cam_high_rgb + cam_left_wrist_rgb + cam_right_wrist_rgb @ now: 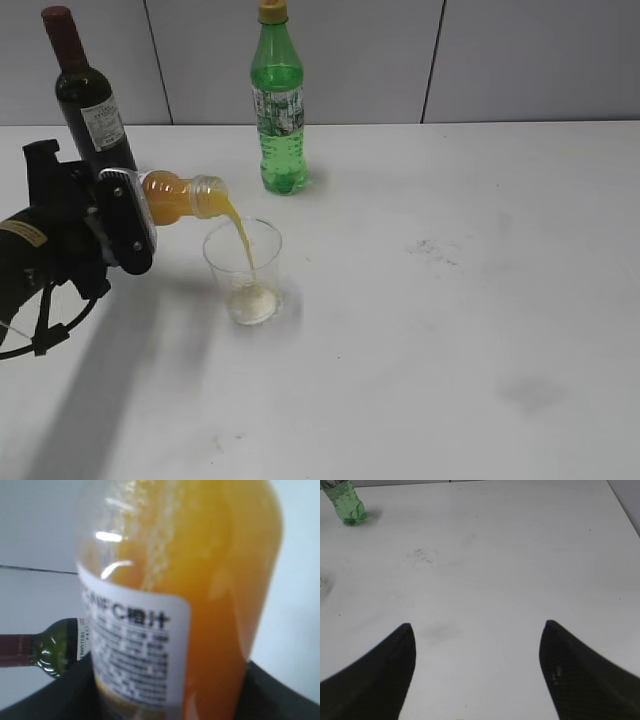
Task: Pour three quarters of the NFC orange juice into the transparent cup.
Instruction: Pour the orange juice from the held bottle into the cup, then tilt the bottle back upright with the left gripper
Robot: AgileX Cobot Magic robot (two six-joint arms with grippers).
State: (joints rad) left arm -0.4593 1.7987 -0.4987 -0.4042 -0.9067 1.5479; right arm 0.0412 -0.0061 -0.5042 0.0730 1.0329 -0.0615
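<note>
Left arm: nearest the exterior camera, a black arm at the worktop's (450, 350) left edge; its left fingers (128, 228) are clamped round the lower body of the juice bottle (180, 196), pinching it firmly.
Juice bottle: small, clear, full of orange juice, with a white label. It is tipped on its side, just left of and above the cup (245, 270), its open mouth over the cup's rim so that the juice falls inside.
Stream: a thin orange ribbon (240, 240) curves from the bottle's mouth down into the cup.
Cup: a short clear tumbler, upright on the worktop, with only a shallow pale pool at its bottom. The pour looks barely begun.
Wine bottle: dark glass (90, 100), upright behind and to the left of the cup, behind the arm.
Green bottle: yellow-capped (277, 110), upright behind the cup, slightly to its right.
Right fingers: spread wide (477, 672) and empty, hovering over bare worktop well to the right of the cup, apparently parked clear of the pour.
Risk: the cup is light and unheld; a faster stream could overshoot it.
</note>
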